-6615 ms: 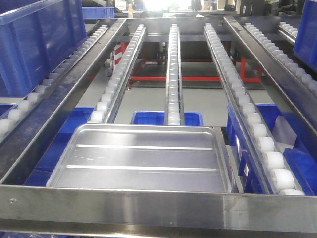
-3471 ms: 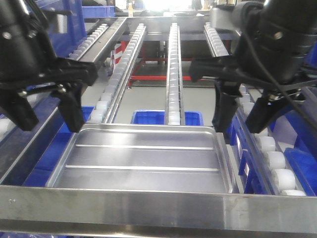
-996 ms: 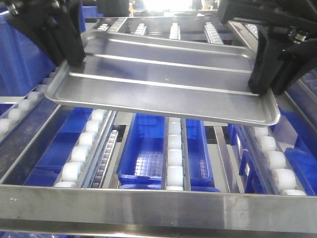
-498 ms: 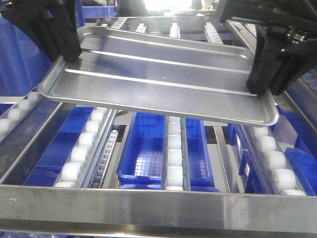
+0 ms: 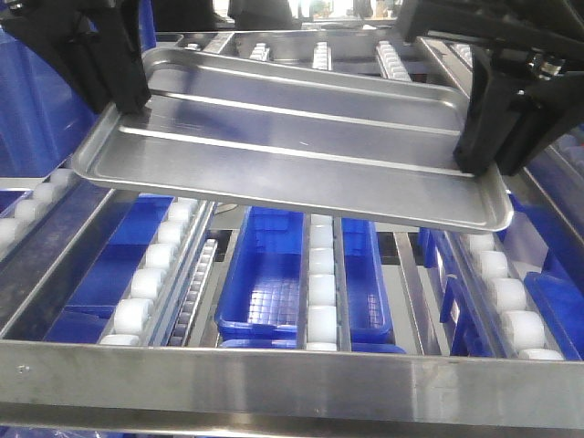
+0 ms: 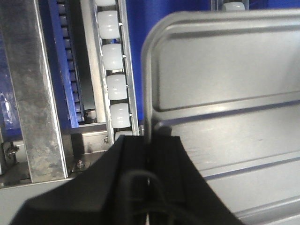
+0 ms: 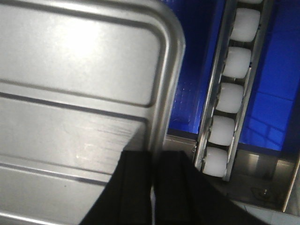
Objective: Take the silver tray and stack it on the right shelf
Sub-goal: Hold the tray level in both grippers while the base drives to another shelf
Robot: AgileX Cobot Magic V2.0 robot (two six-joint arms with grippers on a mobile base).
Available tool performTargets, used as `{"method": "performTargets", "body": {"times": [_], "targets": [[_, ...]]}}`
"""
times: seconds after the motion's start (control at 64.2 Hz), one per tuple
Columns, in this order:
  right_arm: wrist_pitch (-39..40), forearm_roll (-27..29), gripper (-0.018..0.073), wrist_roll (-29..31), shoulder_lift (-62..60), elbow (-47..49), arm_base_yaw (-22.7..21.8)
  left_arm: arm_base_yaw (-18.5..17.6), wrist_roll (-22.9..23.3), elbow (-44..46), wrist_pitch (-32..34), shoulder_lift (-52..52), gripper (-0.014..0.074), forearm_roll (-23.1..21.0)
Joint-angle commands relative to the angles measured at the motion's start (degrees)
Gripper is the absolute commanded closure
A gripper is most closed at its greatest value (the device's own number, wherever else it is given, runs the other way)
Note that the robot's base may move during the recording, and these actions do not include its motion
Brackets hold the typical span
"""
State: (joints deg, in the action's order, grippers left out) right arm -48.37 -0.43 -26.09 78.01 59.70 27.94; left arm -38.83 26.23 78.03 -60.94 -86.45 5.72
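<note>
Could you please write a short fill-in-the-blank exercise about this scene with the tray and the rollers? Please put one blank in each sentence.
1. The left gripper and the right gripper hold the silver tray ____ the rollers, not on them.
2. The base of the silver tray has ____ long raised ridges.
3. The rollers are ____ in colour.
4. The bins under the rollers are ____ in colour.

Missing words: above; two; white; blue
</note>
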Motion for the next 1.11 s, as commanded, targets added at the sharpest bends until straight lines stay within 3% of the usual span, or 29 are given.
{"method": "performTargets", "body": {"times": [0.0, 1.089], "targets": [[1.9, -1.0, 0.0503, 1.4, -2.1, 1.5, 0.0, -0.5, -0.3, 2.0, 1.4, 2.5, 0.0691, 1.0], [1.9, -1.0, 0.0503, 1.4, -2.1, 1.5, 0.0, -0.5, -0.3, 2.0, 1.4, 2.5, 0.0691, 1.0]]}}
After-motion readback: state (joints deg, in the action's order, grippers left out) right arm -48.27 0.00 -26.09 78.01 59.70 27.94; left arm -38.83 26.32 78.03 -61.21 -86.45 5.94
